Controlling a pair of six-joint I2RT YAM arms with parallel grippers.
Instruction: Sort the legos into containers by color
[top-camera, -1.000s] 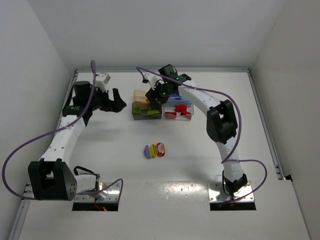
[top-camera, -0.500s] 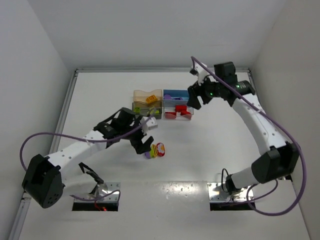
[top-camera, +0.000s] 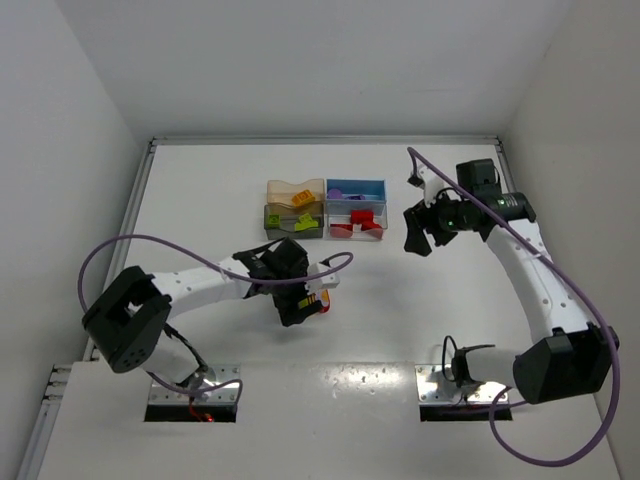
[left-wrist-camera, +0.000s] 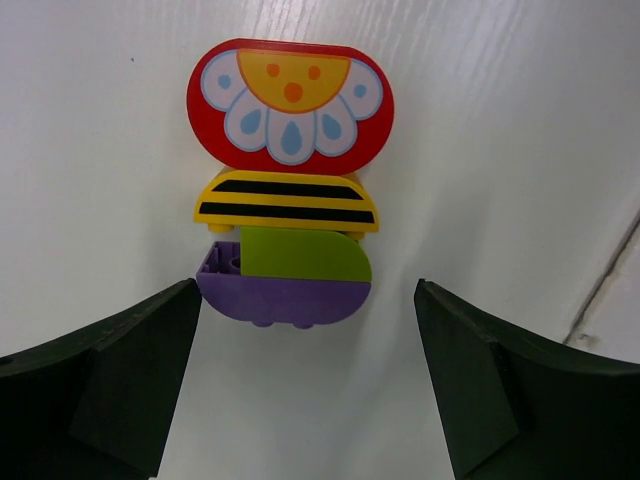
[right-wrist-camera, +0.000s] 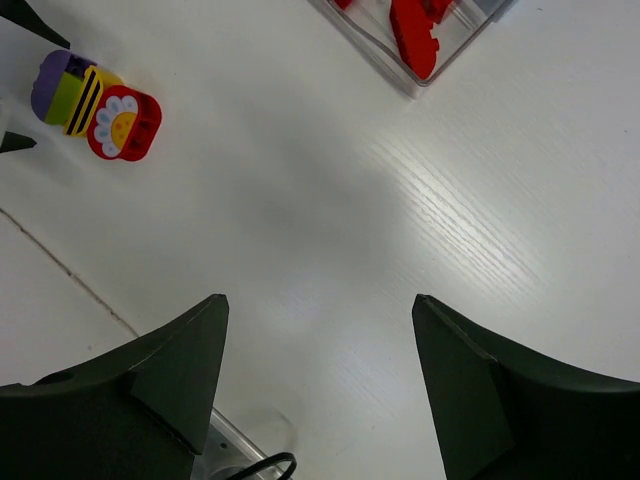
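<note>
A cluster of legos lies on the white table: a red flower piece (left-wrist-camera: 290, 105), a yellow striped piece (left-wrist-camera: 287, 200), a green piece (left-wrist-camera: 300, 253) and a purple piece (left-wrist-camera: 280, 300). My left gripper (left-wrist-camera: 307, 287) is open just in front of the purple end, one finger on each side, touching nothing. The top view shows this left gripper (top-camera: 297, 303) beside the cluster (top-camera: 321, 298). My right gripper (top-camera: 417, 240) hangs open and empty over bare table to the right of the containers. The right wrist view shows the right gripper (right-wrist-camera: 320, 300) and, far off, the cluster (right-wrist-camera: 95, 105).
Four bins stand together at the back: tan (top-camera: 283, 190) with yellow and orange pieces, dark grey (top-camera: 275, 222) with green ones, blue (top-camera: 368, 186) with purple ones, clear (top-camera: 356, 237) with red ones. The clear bin's corner (right-wrist-camera: 440, 60) shows in the right wrist view.
My left arm swung from the far left down to the lego cluster. My right arm drew back from over the bins to the right side.
</note>
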